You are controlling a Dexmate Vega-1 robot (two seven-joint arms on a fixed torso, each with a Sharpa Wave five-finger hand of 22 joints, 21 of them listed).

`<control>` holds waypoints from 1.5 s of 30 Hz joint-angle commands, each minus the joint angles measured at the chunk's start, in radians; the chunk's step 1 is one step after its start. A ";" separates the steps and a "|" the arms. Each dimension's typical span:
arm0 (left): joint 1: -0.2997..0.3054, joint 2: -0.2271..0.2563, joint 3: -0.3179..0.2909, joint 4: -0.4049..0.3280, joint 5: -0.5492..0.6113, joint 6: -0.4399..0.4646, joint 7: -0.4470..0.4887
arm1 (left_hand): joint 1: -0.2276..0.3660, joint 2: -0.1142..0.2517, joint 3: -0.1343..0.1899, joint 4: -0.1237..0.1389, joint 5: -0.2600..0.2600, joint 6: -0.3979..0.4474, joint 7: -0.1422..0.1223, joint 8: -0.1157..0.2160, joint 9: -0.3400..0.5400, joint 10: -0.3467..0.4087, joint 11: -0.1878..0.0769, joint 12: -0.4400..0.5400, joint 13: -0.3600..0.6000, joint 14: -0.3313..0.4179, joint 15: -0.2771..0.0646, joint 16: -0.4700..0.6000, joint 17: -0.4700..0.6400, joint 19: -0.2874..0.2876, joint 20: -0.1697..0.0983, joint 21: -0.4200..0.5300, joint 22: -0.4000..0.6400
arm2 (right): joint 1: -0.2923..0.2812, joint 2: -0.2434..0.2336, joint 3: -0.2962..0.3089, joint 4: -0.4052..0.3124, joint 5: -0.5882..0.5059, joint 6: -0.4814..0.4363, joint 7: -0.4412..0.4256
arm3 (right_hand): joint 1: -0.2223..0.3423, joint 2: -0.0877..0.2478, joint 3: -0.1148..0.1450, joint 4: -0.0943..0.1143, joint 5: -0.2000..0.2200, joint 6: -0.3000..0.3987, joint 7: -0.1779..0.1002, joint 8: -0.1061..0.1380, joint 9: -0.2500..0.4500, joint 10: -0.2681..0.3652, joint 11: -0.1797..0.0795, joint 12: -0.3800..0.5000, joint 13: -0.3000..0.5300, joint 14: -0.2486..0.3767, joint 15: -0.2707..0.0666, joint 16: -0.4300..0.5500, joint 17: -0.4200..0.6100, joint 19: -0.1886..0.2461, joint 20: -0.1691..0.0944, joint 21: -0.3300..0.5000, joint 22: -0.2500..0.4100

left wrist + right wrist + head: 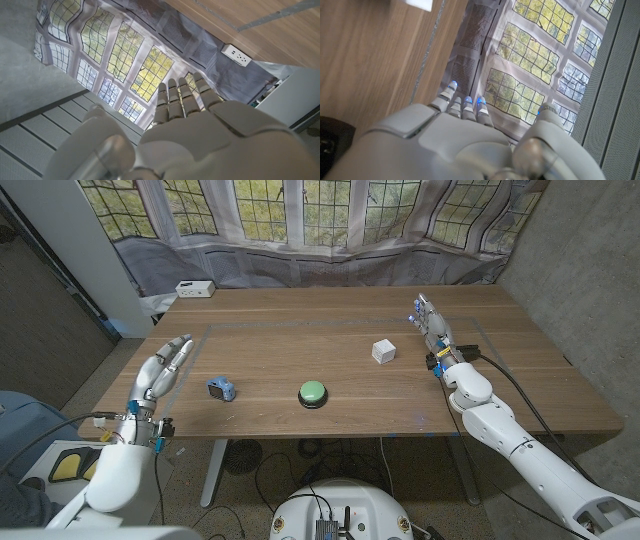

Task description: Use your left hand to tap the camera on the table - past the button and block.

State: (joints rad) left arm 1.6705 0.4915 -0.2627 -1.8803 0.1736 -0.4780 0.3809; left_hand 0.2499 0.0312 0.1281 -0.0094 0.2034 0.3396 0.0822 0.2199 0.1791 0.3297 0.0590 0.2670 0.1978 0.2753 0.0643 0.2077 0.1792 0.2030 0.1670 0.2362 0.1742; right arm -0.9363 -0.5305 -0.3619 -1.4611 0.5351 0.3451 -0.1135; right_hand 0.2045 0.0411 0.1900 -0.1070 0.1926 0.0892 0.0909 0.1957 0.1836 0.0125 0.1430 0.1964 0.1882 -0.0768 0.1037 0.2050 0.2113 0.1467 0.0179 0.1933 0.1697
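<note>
The left robot hand (pixel 165 368) is hovering with fingers straight and together, holding nothing, the small blue-and-grey camera (pixel 221 389) lying just beside it on the wooden worktop (pixel 300 340).

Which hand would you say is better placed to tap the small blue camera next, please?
The left hand. It hovers open at the table's left edge, just beside the camera, with nothing between them. The right hand sits at the far right, with the green button and white block between it and the camera.
</note>
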 commanded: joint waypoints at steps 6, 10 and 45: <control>0.040 0.015 -0.001 -0.134 0.329 0.236 0.126 | 0.012 0.001 0.003 -0.007 -0.003 0.016 -0.002 0.001 0.003 0.007 -0.007 0.000 0.002 0.007 -0.007 0.000 0.002 0.000 0.009 -0.009 0.005 | -0.021 -0.010 0.010 -0.018 0.001 0.002 -0.010 | -0.001 0.010 0.001 -0.005 -0.003 0.004 -0.006 -0.001 0.004 0.004 0.004 0.003 0.002 0.002 0.002 0.001 0.002 0.008 0.006 0.002 0.004; 0.050 0.028 0.014 -0.163 0.403 0.313 0.143 | 0.012 0.002 0.003 -0.008 -0.004 0.020 -0.007 0.001 0.003 0.005 -0.011 -0.003 0.002 0.007 -0.012 -0.001 0.002 -0.002 0.010 -0.012 0.006 | -0.023 -0.011 0.011 -0.021 0.006 -0.003 -0.009 | -0.001 0.010 0.001 -0.005 -0.003 0.004 -0.006 -0.001 0.004 0.005 0.004 0.003 0.002 0.002 0.002 0.001 0.002 0.008 0.006 0.002 0.004; 0.105 0.161 0.006 -0.313 0.434 0.576 -0.034 | -0.077 0.000 -0.039 0.034 -0.004 0.253 0.010 0.033 0.002 -0.064 -0.015 -0.045 0.006 -0.085 0.005 -0.024 0.007 -0.089 0.043 -0.044 0.009 | -0.063 -0.027 0.024 -0.059 0.010 -0.001 -0.015 | 0.000 0.012 0.001 -0.006 -0.003 0.007 -0.011 -0.001 0.004 0.006 0.000 0.003 0.002 0.004 0.000 0.002 0.002 0.010 0.003 0.003 0.004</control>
State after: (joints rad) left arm 1.7696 0.6177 -0.2466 -2.1527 0.5933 0.0354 0.4062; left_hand 0.1904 0.0301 0.0978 0.0211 0.1997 0.5534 0.0844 0.2444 0.1790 0.2708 0.0449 0.2273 0.1989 0.2007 0.0692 0.1845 0.1842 0.1244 0.2059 0.1898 0.1796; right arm -0.9883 -0.5536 -0.3418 -1.5078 0.5430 0.3490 -0.1239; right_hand 0.2045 0.0411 0.1899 -0.1070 0.1926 0.0928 0.0873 0.1958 0.1836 0.0125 0.1430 0.1964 0.1882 -0.0769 0.1035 0.2050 0.2113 0.1467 0.0179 0.1933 0.1698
